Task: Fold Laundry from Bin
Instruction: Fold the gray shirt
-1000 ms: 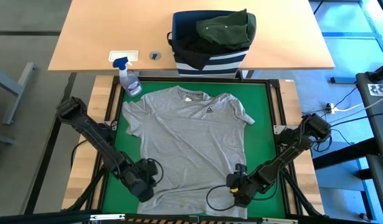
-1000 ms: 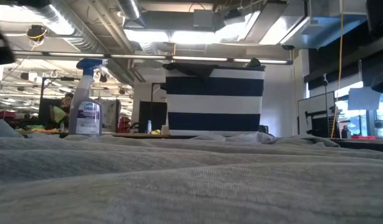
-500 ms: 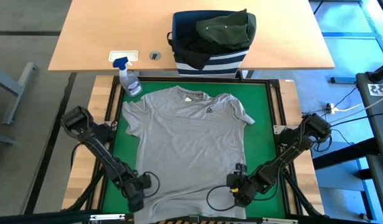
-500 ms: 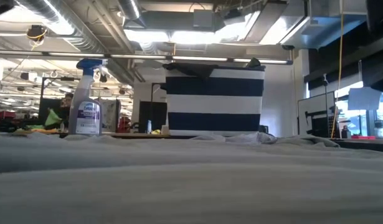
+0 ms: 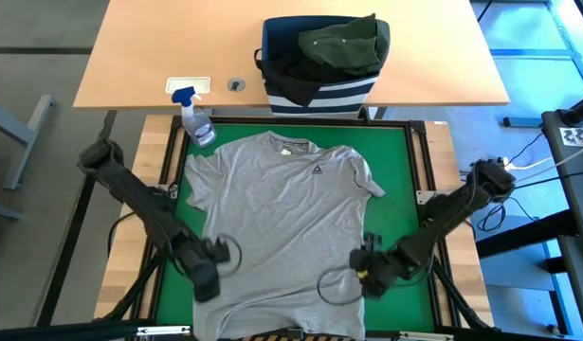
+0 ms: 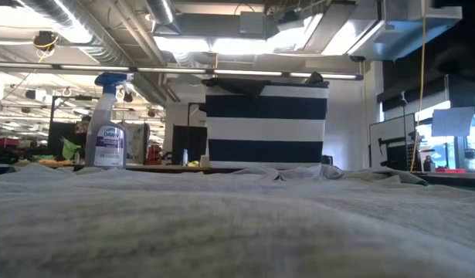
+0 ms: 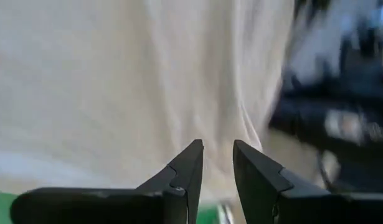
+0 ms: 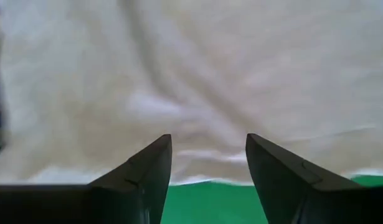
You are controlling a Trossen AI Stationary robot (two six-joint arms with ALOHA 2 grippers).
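Left gripper (image 5: pixel 208 282) blurs over grey shirt (image 5: pixel 282 218); hem cut off.

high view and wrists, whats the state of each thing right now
grey t-shirt: spread flat, front up, on the green mat
bin: upright on the wooden table, garments inside
olive garment: bunched on top of the bin
spray bottle: upright beside the shirt's shoulder
left gripper: open slightly over the shirt's hem
right gripper: open, at the shirt's edge
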